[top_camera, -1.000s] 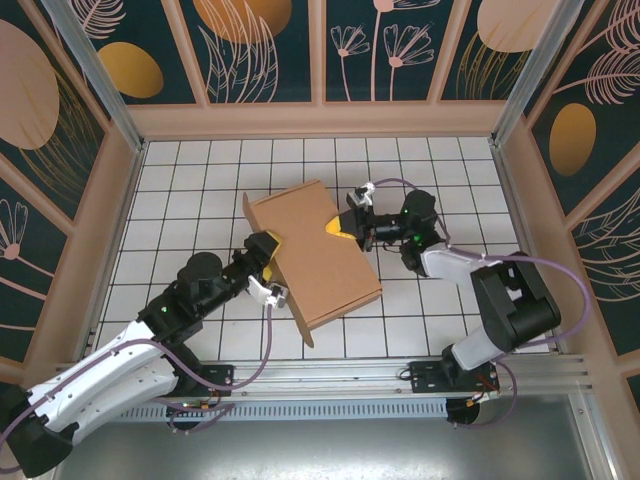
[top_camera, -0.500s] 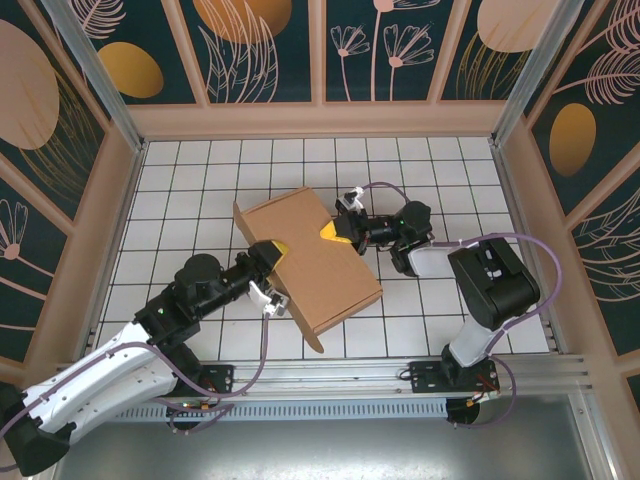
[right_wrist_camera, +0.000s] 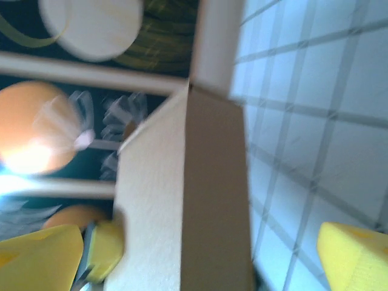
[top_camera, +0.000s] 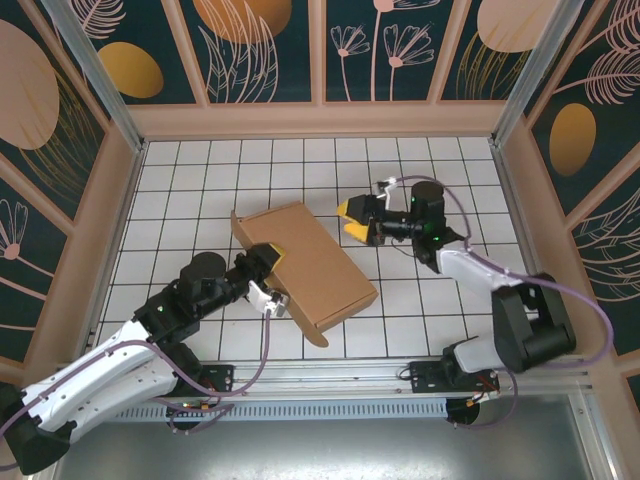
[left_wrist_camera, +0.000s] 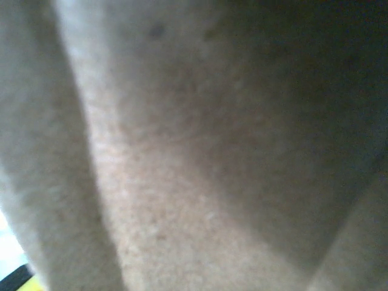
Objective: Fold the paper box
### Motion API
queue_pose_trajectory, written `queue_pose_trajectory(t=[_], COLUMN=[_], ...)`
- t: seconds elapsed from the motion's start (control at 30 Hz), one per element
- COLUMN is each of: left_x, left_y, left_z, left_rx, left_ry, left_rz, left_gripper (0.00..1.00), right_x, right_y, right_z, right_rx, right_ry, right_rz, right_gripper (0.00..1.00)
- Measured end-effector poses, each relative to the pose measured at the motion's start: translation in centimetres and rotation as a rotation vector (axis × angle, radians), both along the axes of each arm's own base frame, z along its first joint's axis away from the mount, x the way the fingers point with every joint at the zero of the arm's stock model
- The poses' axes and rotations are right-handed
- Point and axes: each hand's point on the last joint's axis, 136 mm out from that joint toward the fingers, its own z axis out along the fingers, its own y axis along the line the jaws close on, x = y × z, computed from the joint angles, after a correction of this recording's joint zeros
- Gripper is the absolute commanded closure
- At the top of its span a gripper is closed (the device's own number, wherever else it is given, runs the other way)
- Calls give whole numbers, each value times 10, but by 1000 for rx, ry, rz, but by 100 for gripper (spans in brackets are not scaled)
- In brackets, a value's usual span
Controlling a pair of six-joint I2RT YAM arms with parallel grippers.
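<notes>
The paper box [top_camera: 312,262] is a shallow brown cardboard box held closed in the air above the white tiled floor, with a flap standing up along its left edge. My left gripper [top_camera: 272,274] is shut on that left edge, one yellow finger on the lid and the other under the box's edge. Blurred cardboard [left_wrist_camera: 194,157] is pressed close against the left wrist camera. My right gripper [top_camera: 354,221] hangs open a short way off the box's far right corner, touching nothing. In the right wrist view the box's corner [right_wrist_camera: 176,212] stands between the spread yellow fingertips [right_wrist_camera: 42,257].
Wooden walls [top_camera: 112,200] ring the tiled floor [top_camera: 450,300]. An aluminium rail [top_camera: 330,385] runs along the near edge by the arm bases. Bare tiles lie behind the box and to its right.
My right gripper let go of the box's right edge, opened wide and drew back to the right. My left gripper closed on the left edge, and the box shifted slightly left.
</notes>
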Motion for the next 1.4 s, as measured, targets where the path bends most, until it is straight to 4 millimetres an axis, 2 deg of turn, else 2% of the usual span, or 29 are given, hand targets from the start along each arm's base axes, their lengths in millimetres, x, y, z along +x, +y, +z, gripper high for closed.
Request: queue_pose_trajectory(t=[0.13,0.23,0.3,0.37,0.47,0.57,0.67,0.8,0.9,1.1,1.4], left_x=[5,6,5,4,2,0,1,1,0,3,21], left_y=[1,-1,-5,-8,-15,-21,-27,-27,-19,-15,-39], left_z=[-4,-6,-3,3,13,21,17,-17,-44,-60,-107], left_rx=[-24,-65,-104,-134,-168,-172,-135,14,143,285,492], left_ry=[161,322,437,532,660,765,849,946,993,1024,1060], left_rz=[84,153,197,232,275,315,376,492,578,645,623], left_gripper=[58,64,63,63,63,65,62,56,52,47,33], right_x=[19,27,30,30,27,27,26,26,28,29,21], right_y=[-36,-71,-91,-106,-117,-119,-118,-118,-123,-120,-105], right_z=[-4,-12,-13,-10,-2,3,3,3,7,14,11], right_rx=[-263,-485,-609,-690,-747,-761,-767,-775,-797,-813,-801], right_ry=[-131,-194,-226,-257,-296,-316,-323,-329,-333,-359,-363], right_rz=[-217,-345,-405,-445,-473,-467,-458,-458,-486,-495,-436], right_gripper=[1,1,1,1,1,1,1,1,1,1,1])
